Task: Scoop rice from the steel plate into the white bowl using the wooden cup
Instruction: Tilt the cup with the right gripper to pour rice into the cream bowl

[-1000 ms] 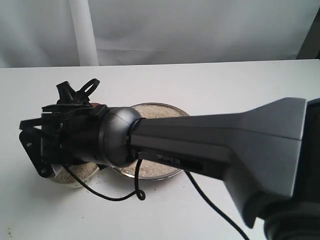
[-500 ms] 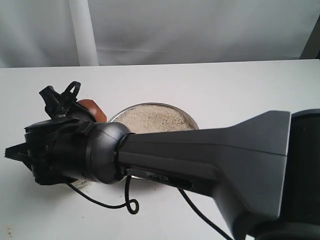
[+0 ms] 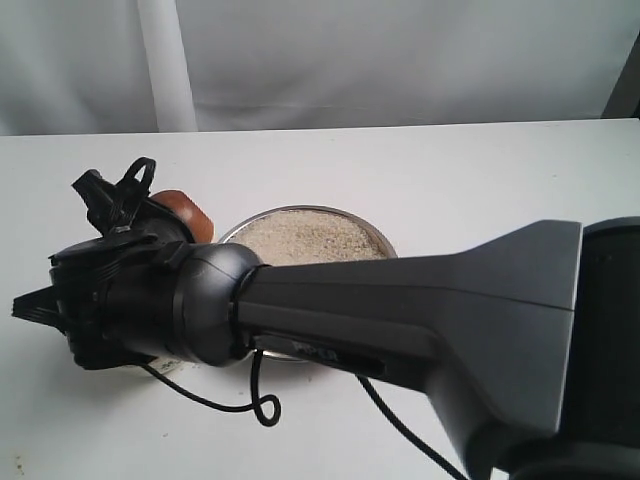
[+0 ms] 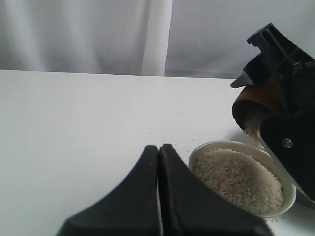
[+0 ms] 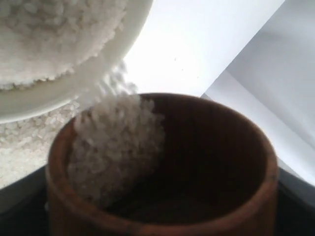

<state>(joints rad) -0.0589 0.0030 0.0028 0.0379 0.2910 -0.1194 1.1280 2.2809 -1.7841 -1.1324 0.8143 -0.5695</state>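
The white worktop (image 3: pixel 480 170) carries everything. The right arm (image 3: pixel 420 310) fills the lower half of the exterior view, reaching from lower right to the left edge, because the bowl it must fill stands beyond the plate on that side. The plate (image 3: pixel 310 208) sits at mid-frame, partly under that arm, and its rice (image 3: pixel 300 238) is a level bed with plenty left.

The bowl (image 4: pixel 290 196) is at lower left of the exterior view, nearly hidden by the arm's wrist. The left wrist view shows it upright and well filled.

The cup (image 4: pixel 253 101) is tipped mouth-down just above the bowl's rim, so grains slide out by their own weight. The right wrist view shows rice banked against its lower lip and spilling toward the bowl. The right pincer (image 4: pixel 275 88) is pinching the cup across its body, which leaves the mouth free.

The left pincer (image 4: pixel 158 150) is pressed together and empty. It sits high and apart from the bowl, probably to be out of the pour's way.

A few stray grains dot the worktop beside the bowl. I judge the pour about midway.
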